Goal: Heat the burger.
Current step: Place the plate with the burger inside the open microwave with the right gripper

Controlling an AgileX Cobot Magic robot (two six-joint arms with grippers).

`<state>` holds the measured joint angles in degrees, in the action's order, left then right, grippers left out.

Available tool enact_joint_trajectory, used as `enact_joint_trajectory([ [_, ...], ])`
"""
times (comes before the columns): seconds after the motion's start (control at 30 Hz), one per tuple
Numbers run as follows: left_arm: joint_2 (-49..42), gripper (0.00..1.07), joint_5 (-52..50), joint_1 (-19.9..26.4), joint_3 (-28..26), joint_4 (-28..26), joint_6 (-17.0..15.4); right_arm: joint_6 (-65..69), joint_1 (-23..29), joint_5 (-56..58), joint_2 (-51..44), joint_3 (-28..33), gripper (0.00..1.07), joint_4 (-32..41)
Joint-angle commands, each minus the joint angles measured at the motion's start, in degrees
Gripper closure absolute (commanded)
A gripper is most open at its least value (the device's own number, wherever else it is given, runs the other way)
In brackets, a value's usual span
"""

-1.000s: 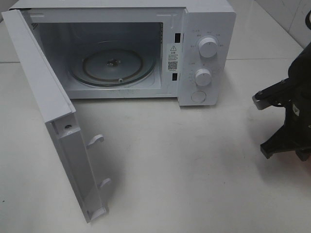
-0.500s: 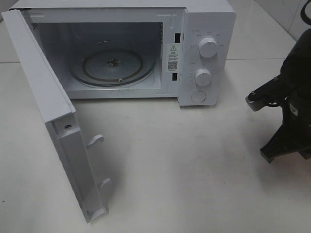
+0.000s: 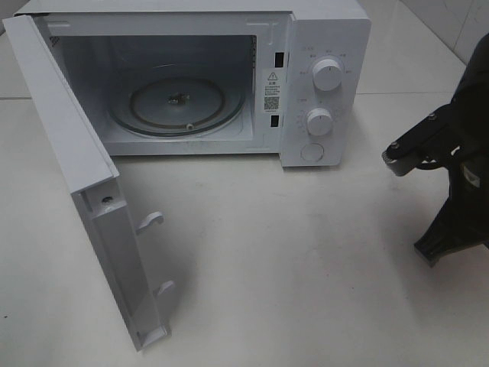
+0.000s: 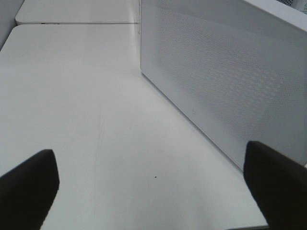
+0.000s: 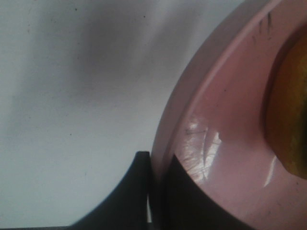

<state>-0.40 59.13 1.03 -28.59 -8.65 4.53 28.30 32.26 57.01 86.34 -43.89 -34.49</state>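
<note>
In the right wrist view, only a golden-brown sliver of the burger (image 5: pixel 289 115) shows, sitting on a round pink plate (image 5: pixel 230 143). My right gripper (image 5: pixel 156 165) is shut on the plate's rim, one dark finger on each side of it. In the exterior high view the burger and plate are out of view, and just the right arm (image 3: pixel 458 176) shows at the right edge. My left gripper (image 4: pixel 151 187) stands open above the bare table, beside the microwave's open door, holding nothing.
A white microwave (image 3: pixel 328 46) stands at the back with its door (image 3: pixel 84 191) swung wide open toward the front left. Its glass turntable (image 3: pixel 179 99) is bare. Two knobs (image 3: pixel 327 75) sit on the right panel. White table (image 3: pixel 290 260) lies in front.
The right arm has shifted slightly at the right edge, its upper link moving a little left. Microwave and door have not moved.
</note>
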Motion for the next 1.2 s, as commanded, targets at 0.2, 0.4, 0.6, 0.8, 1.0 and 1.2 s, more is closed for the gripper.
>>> enact_joint_trajectory([
  [0.2, -1.15, 0.06, -0.23, -0.23, 0.17, -0.11, -0.46, 3.5, 6.59, 4.93, -2.64, 2.69, 1.07, -2.46],
  [0.4, -1.15, 0.06, -0.23, -0.23, 0.17, -0.11, -0.46, 5.56, 14.44, 8.02, -5.61, 2.69, 1.07, -1.32],
  [0.6, -1.15, 0.06, -0.23, -0.23, 0.17, -0.11, -0.46, 6.82, 21.31, 10.89, -5.9, 2.69, 1.07, -1.09],
  [0.8, -1.15, 0.06, -0.23, -0.23, 0.17, -0.11, -0.46, 7.62, 28.13, 11.8, -5.9, 2.69, 1.07, -1.03],
  [1.0, -1.15, 0.06, -0.23, -0.23, 0.17, -0.11, -0.46, 7.33, 33.46, 12.15, -5.9, 2.69, 1.07, -1.15],
  [1.2, -1.15, 0.06, -0.23, -0.23, 0.17, -0.11, -0.46, 3.72, 39.42, 11.34, -5.9, 2.69, 1.07, -1.89],
])
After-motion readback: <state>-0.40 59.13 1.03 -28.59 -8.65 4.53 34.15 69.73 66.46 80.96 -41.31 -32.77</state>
